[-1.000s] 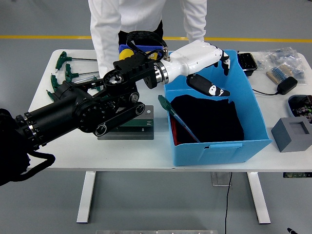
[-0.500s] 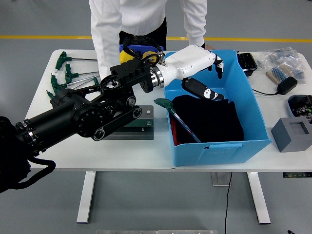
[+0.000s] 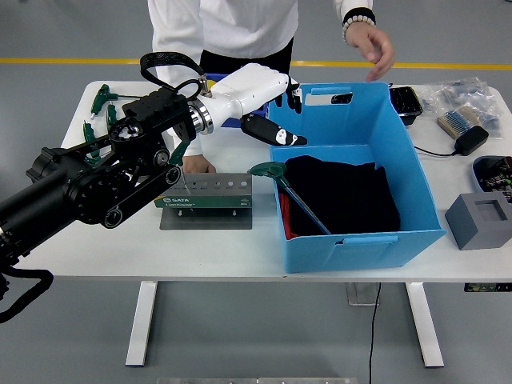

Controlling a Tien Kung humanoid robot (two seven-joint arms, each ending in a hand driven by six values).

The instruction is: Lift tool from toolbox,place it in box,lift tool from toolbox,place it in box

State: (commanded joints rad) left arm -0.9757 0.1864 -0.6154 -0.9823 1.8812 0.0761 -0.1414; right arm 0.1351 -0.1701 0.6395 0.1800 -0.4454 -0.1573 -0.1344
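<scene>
- Your left hand hangs empty above the blue box's left rim, near its far corner. The fingers are loosely spread and hold nothing. The right arm is out of view.
- One green-handled tool already sits in the box. It leans against the left wall with its T-handle poking above the rim and its shaft running down beside the black cloth.
- More green T-handle tools lie on the surface at its far left corner. The green toolbox stand rests just left of the box; one green-handled tool looks to be standing in it, partly hidden behind the arm, though this is not certain from this view.
- Handling judgement: treat each tool as stiff, fairly light and top-heavy at the handle. The thin metal shaft is likely slippery, so take hold on the moulded green handle, which gives the fingers a broad, grippy surface.
- Expect the tool to pivot if you pinch only one end of the T; close across the centre of the handle.
- Change from one second ago: your hand was over the box interior and has drawn back left and away, out over the rim. The arm has swung left with it, uncovering the stand.
- The deposited tool has tipped slightly; its handle now lies flatter across the rim.
- The person at the far side has raised a hand above the box's far wall; it touches nothing.
</scene>
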